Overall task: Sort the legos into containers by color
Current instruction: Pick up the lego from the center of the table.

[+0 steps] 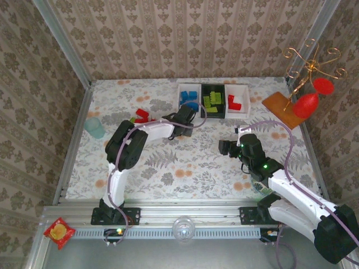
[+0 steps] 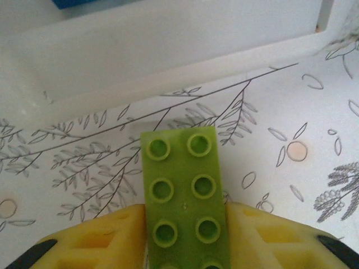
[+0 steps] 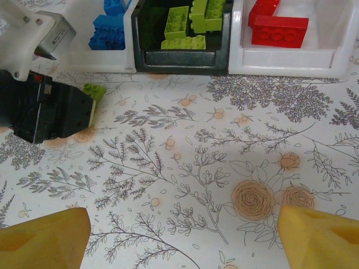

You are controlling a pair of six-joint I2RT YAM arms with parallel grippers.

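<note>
A lime green lego (image 2: 185, 196) lies studs-up on the flowered tablecloth, just in front of a white container (image 2: 168, 50). My left gripper (image 2: 186, 227) is closing on it, both yellow pads at its long sides. From above, the left gripper (image 1: 184, 119) sits just before the bins. The three containers stand in a row: a white one (image 1: 180, 89) with blue legos (image 3: 109, 28), a black one (image 3: 179, 59) with green legos (image 3: 190, 22), and a white one (image 3: 280, 61) with red legos (image 3: 277, 29). My right gripper (image 3: 182, 238) hovers open over bare cloth, nothing between its fingers.
Loose red legos (image 1: 141, 115) and a green one (image 1: 132, 120) lie left of the left gripper. A pale teal cup (image 1: 95, 127) stands at the far left. An orange board (image 1: 282, 109) with red ornaments (image 1: 307, 103) on a gold stand sits at the back right.
</note>
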